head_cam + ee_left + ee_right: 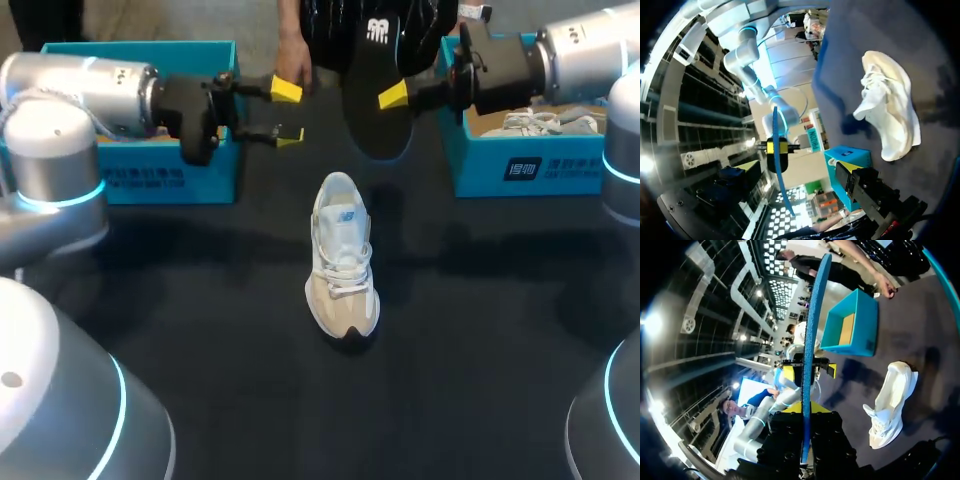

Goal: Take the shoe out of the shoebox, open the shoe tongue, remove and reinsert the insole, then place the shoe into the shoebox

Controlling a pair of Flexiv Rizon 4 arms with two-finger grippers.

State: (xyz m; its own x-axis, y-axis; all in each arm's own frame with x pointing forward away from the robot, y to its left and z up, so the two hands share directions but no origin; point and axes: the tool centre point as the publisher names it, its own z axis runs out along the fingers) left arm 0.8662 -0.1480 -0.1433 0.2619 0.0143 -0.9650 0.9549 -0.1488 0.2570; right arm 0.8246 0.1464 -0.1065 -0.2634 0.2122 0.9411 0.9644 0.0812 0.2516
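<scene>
Counting first: two blue shoeboxes, one loose shoe (pixel 342 255), one insole (pixel 375 90) and two pincers. The left shoebox (pixel 170 175) and the right shoebox (pixel 520 165) stand at the far side of the dark desk (pixel 200 330), well apart. A second, pale shoe (pixel 545 125) lies inside the right one.

The loose shoe is a white and beige sneaker with white laces and a dark sole. It stands upright on the desk, between the boxes and nearer than both.

The insole is long and dark, with a white mark on one face and a blue rim. It is held up in the air beyond the shoe, touching neither the shoe nor the desk. The right pincer (pixel 390 97) is clamped on it, and the right wrist view shows it edge-on between the fingers. The left pincer (pixel 288 113) hangs beside the insole with its yellow tips apart and nothing between them.
</scene>
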